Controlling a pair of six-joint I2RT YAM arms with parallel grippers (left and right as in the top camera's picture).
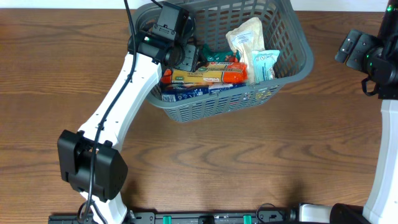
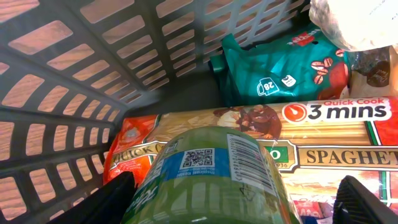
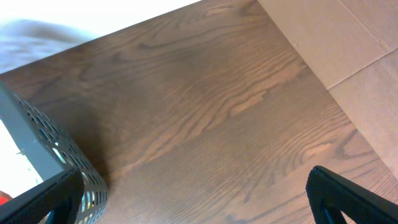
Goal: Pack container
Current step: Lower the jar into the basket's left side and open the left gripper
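– Status?
– My left pincer (image 2: 236, 183) is straddling a green bottle (image 2: 205, 168) inside the container (image 1: 205, 107) at the table's far edge; whether it is clamping, I cannot tell.
– Hazard?
– I am expecting it to roll off the spaghetti pack (image 2: 336, 155) once freed.

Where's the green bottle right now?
Left wrist view: the green bottle sits between the fingers of the left end effector, inside the container, just above the spaghetti pack.

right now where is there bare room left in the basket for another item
Mostly a strip of the basket floor between the lattice wall, the coffee bag and the spaghetti pack. Crowded elsewhere: green bottle over the spaghetti.
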